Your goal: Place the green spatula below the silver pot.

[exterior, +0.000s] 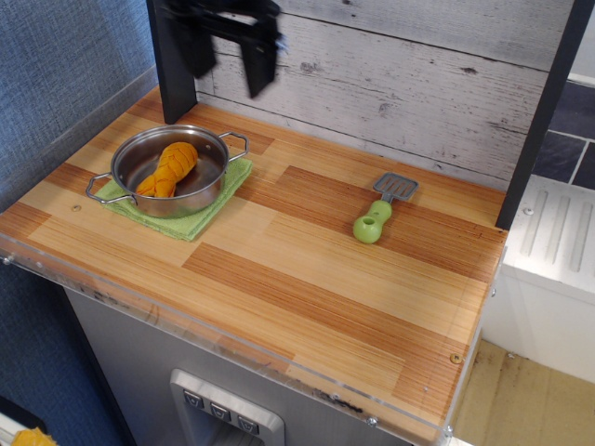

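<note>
The green spatula [379, 213] lies flat on the wooden counter at the right, its grey slotted blade toward the back wall and its light-green handle toward the front. The silver pot [170, 170] stands at the left on a green cloth [191, 216] and holds an orange-yellow toy food item [168, 168]. My gripper [229, 63] hangs high at the back, above and behind the pot, far left of the spatula. Its two black fingers stand apart, open and empty; it is motion-blurred.
A black post [173, 70] stands at the back left behind the pot. A whitewashed plank wall [400, 84] backs the counter. A dark post [541, 116] bounds the right edge. A clear plastic lip [232, 339] runs along the counter's front.
</note>
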Controlling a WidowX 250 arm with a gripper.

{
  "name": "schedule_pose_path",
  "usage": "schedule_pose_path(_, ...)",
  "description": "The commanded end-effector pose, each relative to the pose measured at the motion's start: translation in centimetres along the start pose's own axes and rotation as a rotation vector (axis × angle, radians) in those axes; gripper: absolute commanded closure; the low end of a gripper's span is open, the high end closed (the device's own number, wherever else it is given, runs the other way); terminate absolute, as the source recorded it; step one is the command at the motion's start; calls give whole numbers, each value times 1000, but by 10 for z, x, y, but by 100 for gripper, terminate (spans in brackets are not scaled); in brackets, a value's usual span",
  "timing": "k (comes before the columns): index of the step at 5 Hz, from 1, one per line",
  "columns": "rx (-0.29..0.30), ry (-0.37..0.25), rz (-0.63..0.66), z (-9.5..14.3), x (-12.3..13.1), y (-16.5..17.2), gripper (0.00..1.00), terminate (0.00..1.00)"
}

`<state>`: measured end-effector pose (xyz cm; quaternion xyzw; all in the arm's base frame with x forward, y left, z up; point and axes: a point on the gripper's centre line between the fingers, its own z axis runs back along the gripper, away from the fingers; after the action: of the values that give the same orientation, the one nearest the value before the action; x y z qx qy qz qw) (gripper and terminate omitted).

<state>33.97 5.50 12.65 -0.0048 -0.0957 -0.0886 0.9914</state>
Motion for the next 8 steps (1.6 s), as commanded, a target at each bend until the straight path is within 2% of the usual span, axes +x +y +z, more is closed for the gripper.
schedule_pose_path(1, -1, -27, -146, -18, 4, -42, 0, 0)
schedule_pose_path(4, -58, 46, -212, -82, 20, -90, 0, 0)
schedule_pose_path(5, -66, 84, -230, -102, 23, -103, 0, 0)
schedule_pose_path(6, -58, 97, -256, -112, 24, -111, 0, 0)
schedule_pose_path(7, -25, 91, -267, -117, 21, -113, 100, 0)
schedule_pose_path(8, -16, 82, -251, -114, 17, -107, 100, 0)
